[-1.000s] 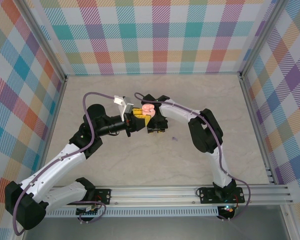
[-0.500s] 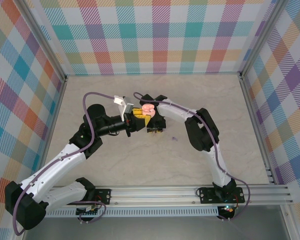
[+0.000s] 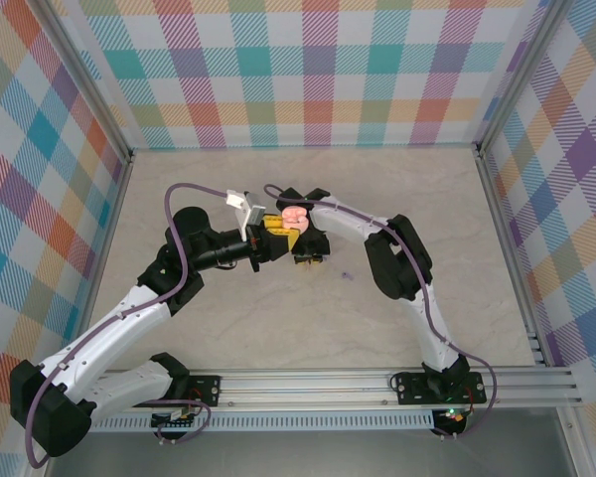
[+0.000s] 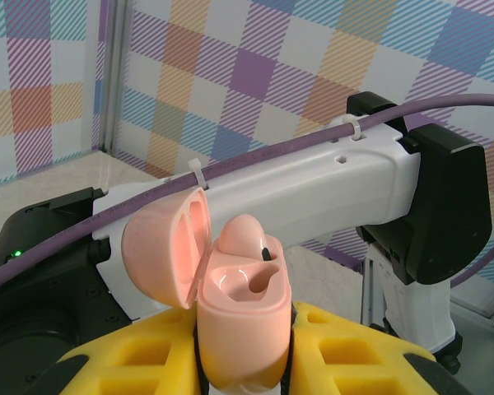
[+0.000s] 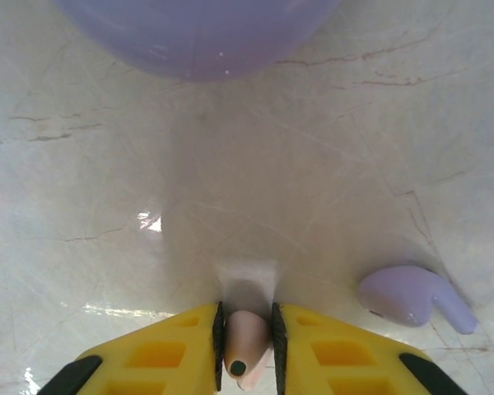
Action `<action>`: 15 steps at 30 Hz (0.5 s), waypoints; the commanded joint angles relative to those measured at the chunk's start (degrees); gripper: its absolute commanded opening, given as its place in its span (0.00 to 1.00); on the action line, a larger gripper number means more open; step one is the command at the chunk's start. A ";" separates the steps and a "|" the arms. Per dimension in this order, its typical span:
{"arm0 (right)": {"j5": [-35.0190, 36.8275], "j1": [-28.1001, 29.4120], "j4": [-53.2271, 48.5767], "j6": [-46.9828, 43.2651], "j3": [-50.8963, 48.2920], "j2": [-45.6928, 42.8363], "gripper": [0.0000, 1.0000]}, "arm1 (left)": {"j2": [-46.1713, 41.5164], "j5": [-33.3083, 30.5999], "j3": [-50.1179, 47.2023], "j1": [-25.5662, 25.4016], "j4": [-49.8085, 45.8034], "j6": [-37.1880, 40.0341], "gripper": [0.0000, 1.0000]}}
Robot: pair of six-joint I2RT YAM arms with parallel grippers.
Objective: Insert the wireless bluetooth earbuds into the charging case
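Note:
My left gripper (image 4: 243, 372) is shut on the open pink charging case (image 4: 243, 325), holding it upright with its lid (image 4: 160, 251) swung left. One pale pink earbud (image 4: 245, 237) sits in the far socket; the near socket is empty. From above, the case (image 3: 296, 215) hangs mid-table at the left gripper (image 3: 275, 235). My right gripper (image 5: 247, 339) is down at the tabletop, shut on a second pale pink earbud (image 5: 245, 337) pinched between its yellow fingers (image 5: 173, 350). A lilac earbud (image 5: 412, 296) lies loose on the table just to the right, a small speck in the top view (image 3: 346, 275).
A rounded lilac case (image 5: 198, 33) rests on the marble tabletop (image 5: 107, 189) just ahead of the right gripper. The two wrists sit close together mid-table. Checked walls (image 3: 308, 70) enclose the table on three sides, with open surface all round the arms.
The right arm's elbow has drifted slightly left and its wrist has settled a little lower. The left arm and the pink case have stayed still.

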 commanded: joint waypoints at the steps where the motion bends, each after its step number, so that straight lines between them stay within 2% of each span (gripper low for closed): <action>1: 0.71 0.43 -1.37 0.05 0.44 1.64 0.20 | -0.65 0.57 1.43 -0.72 1.67 -0.13 0.26; 7: 1.46 -0.06 1.22 -1.42 -2.44 -1.95 0.16 | -0.57 0.35 1.48 -0.71 1.07 0.02 0.26; 15: -1.98 -2.97 10.62 -6.10 -13.29 -11.44 0.16 | 0.42 -1.60 1.48 -0.70 0.85 -1.30 0.26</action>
